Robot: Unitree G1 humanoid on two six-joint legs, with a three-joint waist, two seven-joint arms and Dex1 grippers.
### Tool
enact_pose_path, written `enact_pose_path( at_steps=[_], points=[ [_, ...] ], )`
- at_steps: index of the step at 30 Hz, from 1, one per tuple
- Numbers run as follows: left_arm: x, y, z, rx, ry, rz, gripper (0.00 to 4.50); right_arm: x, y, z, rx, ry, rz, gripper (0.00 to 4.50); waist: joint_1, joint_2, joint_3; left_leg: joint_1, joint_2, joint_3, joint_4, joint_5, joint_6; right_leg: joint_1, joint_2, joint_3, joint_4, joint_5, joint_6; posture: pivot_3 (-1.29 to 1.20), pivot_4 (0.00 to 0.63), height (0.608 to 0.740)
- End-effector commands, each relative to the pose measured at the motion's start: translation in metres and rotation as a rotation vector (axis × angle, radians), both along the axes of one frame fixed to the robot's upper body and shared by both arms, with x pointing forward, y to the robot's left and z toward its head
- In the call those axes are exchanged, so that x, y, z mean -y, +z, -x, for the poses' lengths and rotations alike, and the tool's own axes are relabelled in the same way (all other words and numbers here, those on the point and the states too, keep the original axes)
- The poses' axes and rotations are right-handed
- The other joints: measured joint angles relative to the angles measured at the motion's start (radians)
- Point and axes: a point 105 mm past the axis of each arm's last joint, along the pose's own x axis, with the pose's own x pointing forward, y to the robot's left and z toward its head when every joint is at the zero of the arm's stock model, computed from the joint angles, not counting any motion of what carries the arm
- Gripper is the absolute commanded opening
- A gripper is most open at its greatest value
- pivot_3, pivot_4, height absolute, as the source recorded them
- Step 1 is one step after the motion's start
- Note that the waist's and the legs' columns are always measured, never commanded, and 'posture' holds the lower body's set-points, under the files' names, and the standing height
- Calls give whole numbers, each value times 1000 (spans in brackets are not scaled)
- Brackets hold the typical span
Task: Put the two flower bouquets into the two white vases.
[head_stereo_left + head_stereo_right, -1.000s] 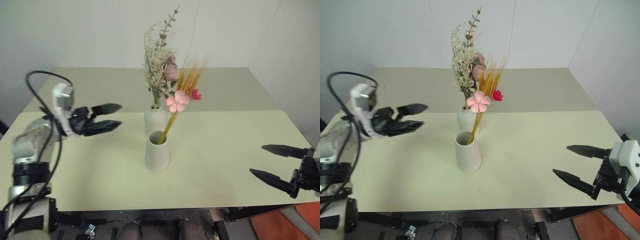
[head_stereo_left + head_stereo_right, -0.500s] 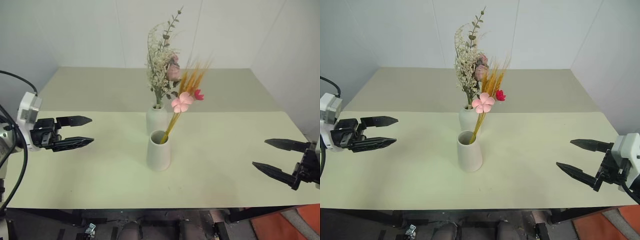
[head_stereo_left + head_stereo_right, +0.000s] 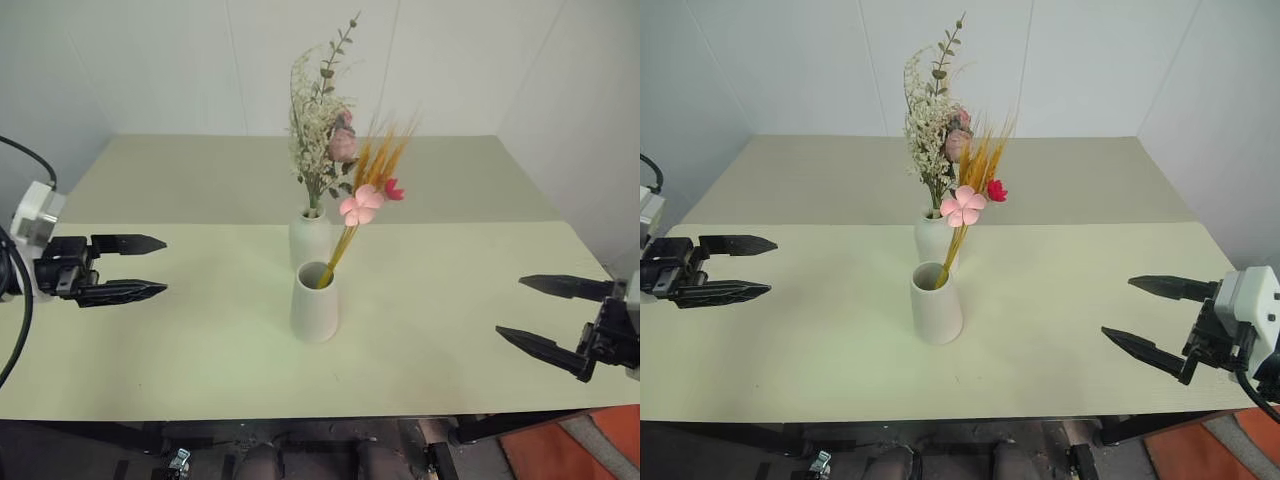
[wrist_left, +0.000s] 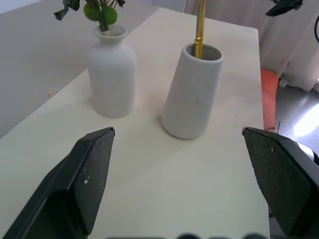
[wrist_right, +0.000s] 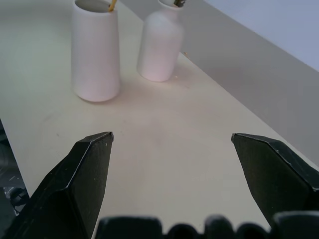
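Left gripper (image 3: 140, 267) has withdrawn from the vases, released; right gripper (image 3: 557, 319) released (both bouquets seated, task looks complete).

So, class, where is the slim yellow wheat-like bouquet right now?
In the left eye view, the slim yellow wheat-like bouquet stands mid-table in the tapered white cone vase, just before the white bottle-shaped vase.

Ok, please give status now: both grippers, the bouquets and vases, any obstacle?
Left gripper open, empty. Right gripper open, empty. Bushy bouquet in bottle vase, wheat bouquet in cone vase. Table otherwise bare, nothing in the way.
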Motion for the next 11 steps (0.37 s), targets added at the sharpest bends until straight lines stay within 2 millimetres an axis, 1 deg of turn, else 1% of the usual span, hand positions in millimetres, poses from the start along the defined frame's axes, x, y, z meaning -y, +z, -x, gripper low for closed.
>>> enact_pose_path(
  at_steps=[1, 6, 9, 11],
  points=[
    [-10, 8, 5, 25, 27, -44, 4469, -7, 18, 1, 54, 36, 17, 4500, -1, 0, 0, 0, 0, 0, 0, 0, 0, 0, 0, 0, 0, 0, 0, 0, 150, 740],
    [-17, 4, 11, 4, 48, -57, 4469, -11, 19, -3, 35, 72, 19, 4500, 0, 0, 0, 0, 1, 1, 0, 0, 0, 0, 0, 0, 0, 0, 0, 0, 150, 740],
    [-17, 1, 16, -4, 51, -45, 4469, -9, 17, -3, 31, 77, 23, 4500, 1, 0, 0, 0, 1, 1, 0, 0, 0, -1, 0, 0, 0, 0, 0, 0, 150, 740],
    [-19, 0, 15, -5, 68, -40, 4469, -7, 17, -6, 33, 70, 19, 4500, 1, 0, 0, -1, 1, 1, 0, 0, 0, -1, 0, 0, -1, 0, 0, 0, 150, 740]
  ],
)
